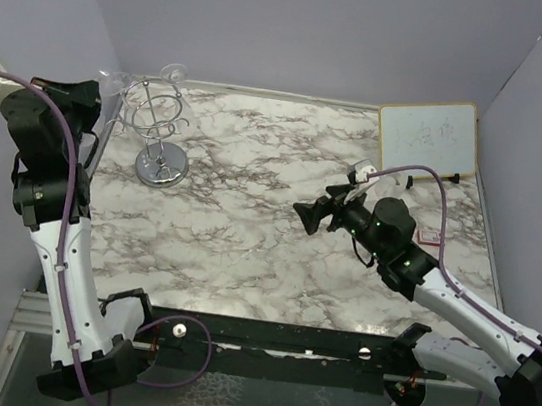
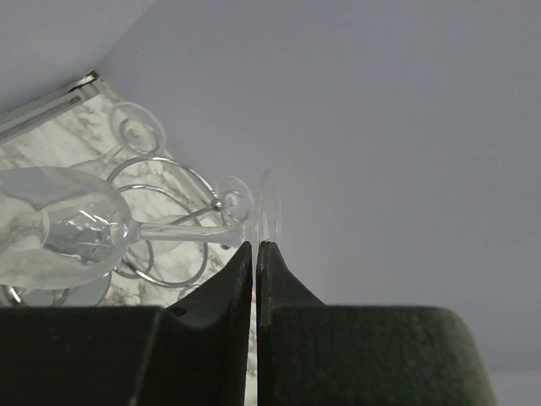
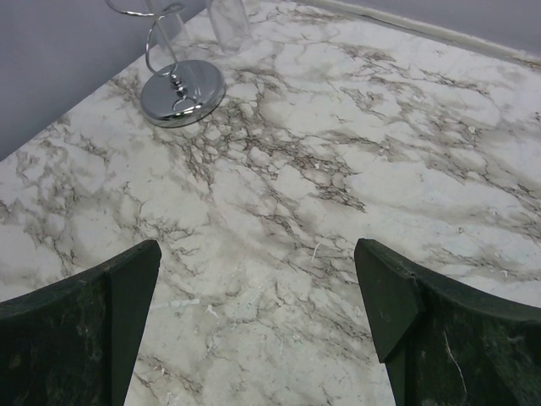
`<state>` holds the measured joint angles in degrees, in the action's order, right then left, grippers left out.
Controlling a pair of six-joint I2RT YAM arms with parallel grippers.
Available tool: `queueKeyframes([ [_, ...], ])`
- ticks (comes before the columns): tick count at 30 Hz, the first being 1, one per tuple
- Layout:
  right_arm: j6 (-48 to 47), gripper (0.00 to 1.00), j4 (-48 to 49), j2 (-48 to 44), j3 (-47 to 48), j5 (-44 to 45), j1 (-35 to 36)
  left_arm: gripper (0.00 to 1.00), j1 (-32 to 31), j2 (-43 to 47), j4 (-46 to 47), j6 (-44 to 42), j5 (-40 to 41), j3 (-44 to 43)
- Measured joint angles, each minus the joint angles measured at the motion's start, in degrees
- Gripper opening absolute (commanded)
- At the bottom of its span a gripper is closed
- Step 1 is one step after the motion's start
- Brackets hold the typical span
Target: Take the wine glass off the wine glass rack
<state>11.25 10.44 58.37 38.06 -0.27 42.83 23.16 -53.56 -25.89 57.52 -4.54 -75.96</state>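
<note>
Wine glass (image 1: 116, 85): the top view puts it right at the tip of the left tool (image 1: 96, 101), raised off the bench (image 1: 277, 234), on the tool's side of the wine glass rack (image 1: 160, 117). It is clear glass against a grey wall, so its outline is hard to read here. A second glass (image 1: 175, 73) shows beyond the rack from the tool. The right tool (image 1: 308, 213) hangs over mid-bench, well apart from the rack, with a whiteboard (image 1: 429, 136) behind it.

Left wrist view: the left tool is clenched, fingers all but touching. The foot (image 2: 269, 207), seen edge-on, sits directly ahead of the tips, and its near rim runs into the seam between them. I read this as a pinch on the foot's rim. The stem (image 2: 182, 230) runs off to the tool's left, with the bowl (image 2: 63, 224) further left. The chrome loops (image 2: 161, 224) lie behind the stem. I cannot tell whether the stem is inside a loop or free of it.

Right wrist view: the right tool is released, jaws wide, nothing between them. The mirror base (image 3: 182, 89) lies far ahead and to its left.

Handling, judged: light, rigid, thin-walled, brittle, smooth and slippery. A rim pinch leaves the bowl's weight off to one side, so the glass may pivot in the grip. The stem close by the foot would be a steadier hold. Draw it out along the loop's slot, with no twist and no knock against the chrome.
</note>
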Motion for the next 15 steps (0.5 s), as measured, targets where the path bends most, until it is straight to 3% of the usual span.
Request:
queueKeyframes([
  [15,0.8,1.0,-0.3,2.0,0.0,-0.2,0.0,0.0,-13.4,-8.8,8.5,-10.7,-12.6,-9.0],
])
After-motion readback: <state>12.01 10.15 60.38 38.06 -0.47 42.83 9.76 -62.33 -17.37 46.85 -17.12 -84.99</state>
